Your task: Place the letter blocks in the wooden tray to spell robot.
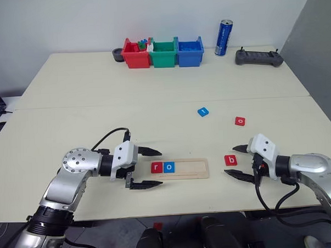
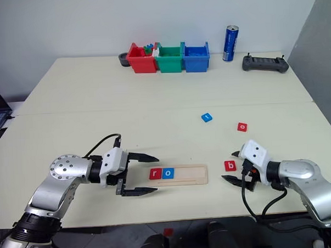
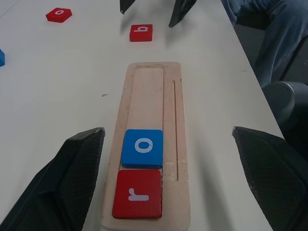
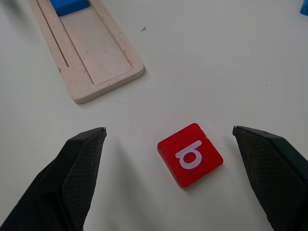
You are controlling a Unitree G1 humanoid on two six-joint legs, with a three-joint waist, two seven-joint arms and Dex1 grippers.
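The red "b" block (image 1: 231,160) lies flat on the table (image 1: 153,97) at lower right of the head view, between the spread fingers of the right gripper (image 1: 238,161), untouched. Just left of it, the wooden tray (image 1: 189,169) holds a red "r" block (image 1: 156,168) and a blue "o" block (image 1: 168,168) at its left end. The left gripper (image 1: 147,167), jaws wide, brackets that end. A red "o" block (image 1: 240,121) and a blue block (image 1: 203,112) lie farther up.

Blue tile (image 1: 203,112) far out on the counter (image 1: 153,91) — letter too small to read. Bin (image 1: 135,54) contents — can't make out. Tray (image 4: 91,53) & its blue tile (image 4: 70,6) cut off at right wrist view's edge.
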